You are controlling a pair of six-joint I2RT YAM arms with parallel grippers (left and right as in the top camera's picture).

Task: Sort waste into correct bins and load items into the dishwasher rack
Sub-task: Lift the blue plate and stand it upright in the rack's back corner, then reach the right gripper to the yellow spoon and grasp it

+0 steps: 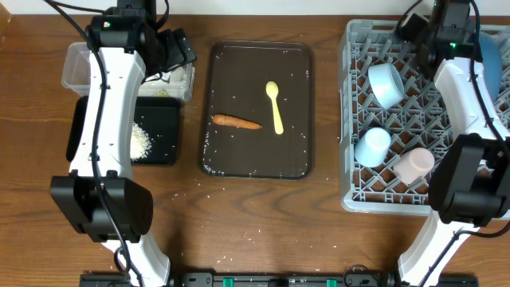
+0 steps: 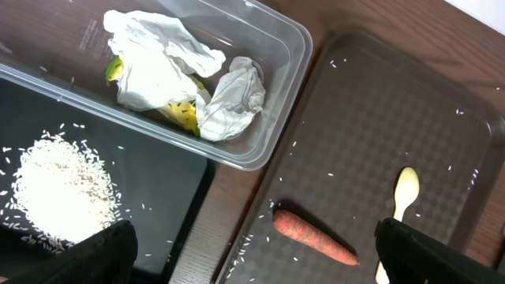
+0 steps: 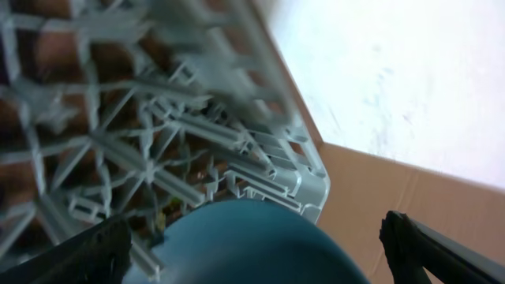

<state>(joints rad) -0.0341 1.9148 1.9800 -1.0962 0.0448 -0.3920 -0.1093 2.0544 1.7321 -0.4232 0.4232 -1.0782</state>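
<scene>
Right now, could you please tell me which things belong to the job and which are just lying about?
Job: carrot, spoon, rice, tissue, wrapper, tub, black tray, rack, pale cup, pink cup, white bowl, blue bowl, brown tray.
Lying about: cardboard.

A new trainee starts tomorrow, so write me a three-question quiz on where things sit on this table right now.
1. True or false: the yellow plastic spoon lies in the large grey plastic pegged rack.
2. The crumpled white tissue lies in: A) the clear plastic rectangular tub; B) the shallow black rectangular tray; C) the dark brown serving tray.
3. How many small cups are in the rack?
Key: 1 false; 2 A; 3 two.
</scene>
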